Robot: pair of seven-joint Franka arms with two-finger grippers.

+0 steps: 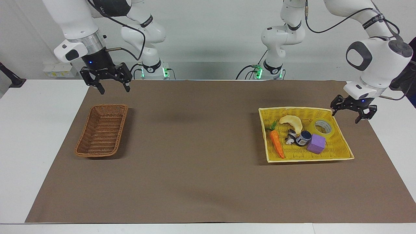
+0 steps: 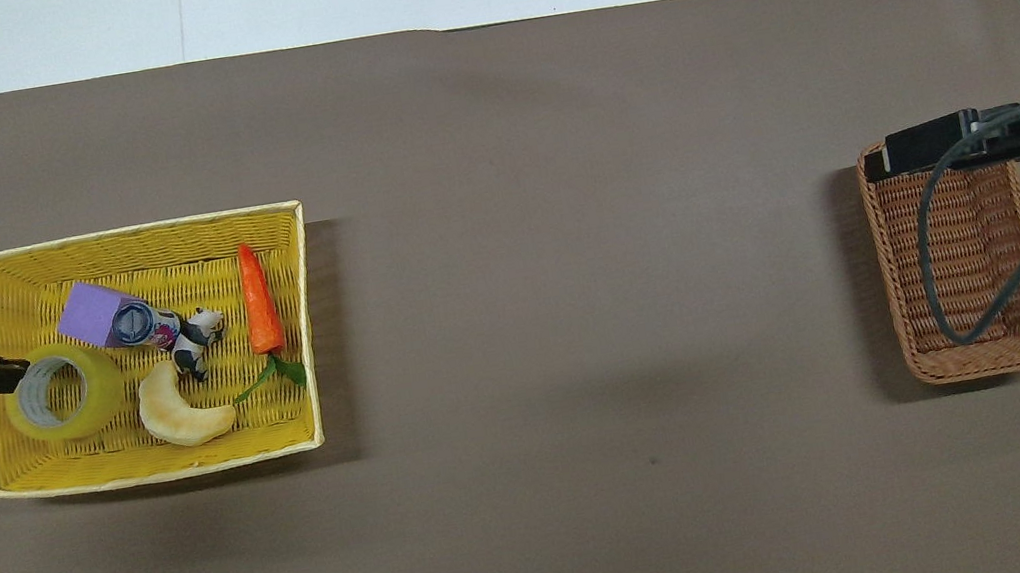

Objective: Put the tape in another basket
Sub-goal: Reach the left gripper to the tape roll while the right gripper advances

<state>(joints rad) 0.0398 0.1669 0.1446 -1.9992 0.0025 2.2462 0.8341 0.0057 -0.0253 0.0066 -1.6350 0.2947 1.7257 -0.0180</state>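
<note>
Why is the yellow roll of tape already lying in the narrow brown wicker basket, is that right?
Not right. The yellow roll of tape lies in the flat yellow woven basket, beside the purple cube. The narrow brown wicker basket holds nothing, as the facing view shows.

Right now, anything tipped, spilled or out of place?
Nothing stands out. The tape lies flat in the yellow basket beside the purple cube, carrot and other items; the brown basket sits level and empty.
</note>
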